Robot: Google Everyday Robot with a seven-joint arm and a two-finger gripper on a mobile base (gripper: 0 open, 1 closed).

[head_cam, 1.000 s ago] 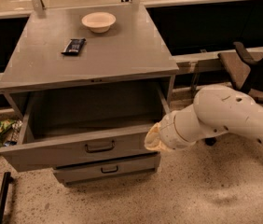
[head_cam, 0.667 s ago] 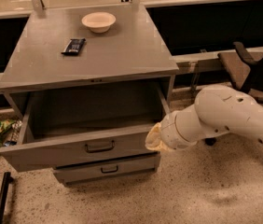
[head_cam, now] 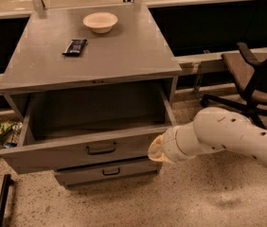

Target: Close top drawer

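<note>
Here, jaws sit at the open top drawer (head_cam: 53, 153), right end.

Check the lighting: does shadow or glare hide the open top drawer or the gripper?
Camera view: warm, dim light, no glare; the top drawer is shaded inside, darkest under the cabinet top, yet its handle shows; the gripper, at the drawer front's right end, is lit.

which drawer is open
The top drawer, the tall-fronted one under the cabinet top: it is pulled far out, its inside showing. The lower drawer is pushed in. The gripper sits at the top drawer's right front corner.
</note>
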